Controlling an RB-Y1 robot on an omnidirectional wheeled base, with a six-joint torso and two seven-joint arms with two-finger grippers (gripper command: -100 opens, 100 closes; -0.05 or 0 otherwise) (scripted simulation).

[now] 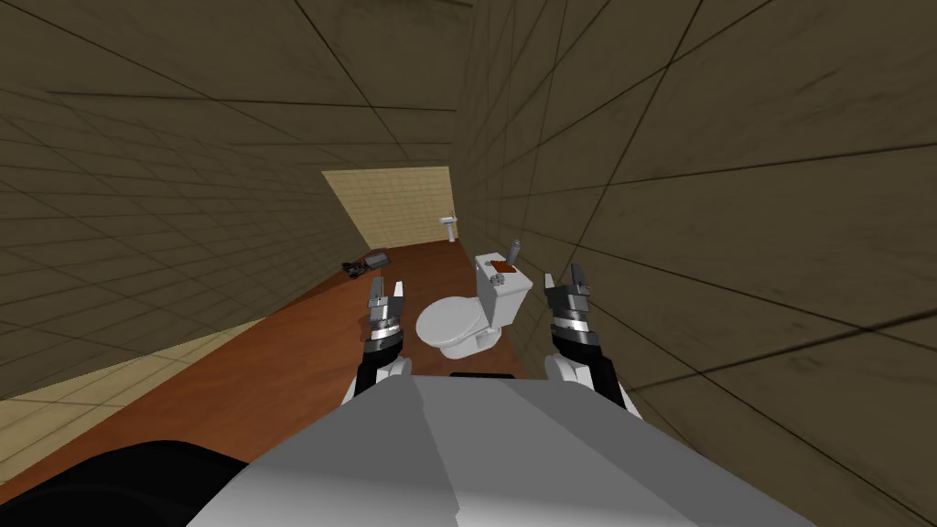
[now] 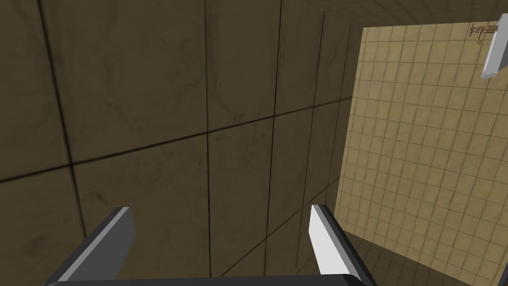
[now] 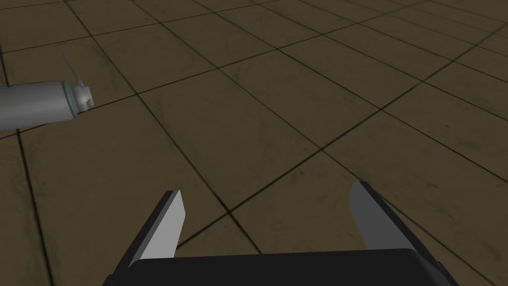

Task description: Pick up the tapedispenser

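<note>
A flat red-brown object [image 1: 499,266] lies on the lid of the white toilet tank [image 1: 505,295] straight ahead. A grey spray can [image 1: 515,249] stands just behind it on the lid and also shows beside my right hand [image 3: 39,104]. A tiny grey item [image 1: 500,278], likely the tape dispenser, sits in front of the red-brown object. My right gripper [image 1: 565,279] [image 3: 265,218] is raised to the right of the tank, near the dark tiled wall, open and empty. My left gripper [image 1: 387,295] [image 2: 221,238] hangs left of the toilet bowl [image 1: 448,322], open and empty.
The room is narrow, with dark tiled walls close on both sides and a red-brown floor [image 1: 302,366]. A dark object [image 1: 366,263] lies on the floor by the left wall. A small white sink [image 1: 447,222] stands by the far tan wall.
</note>
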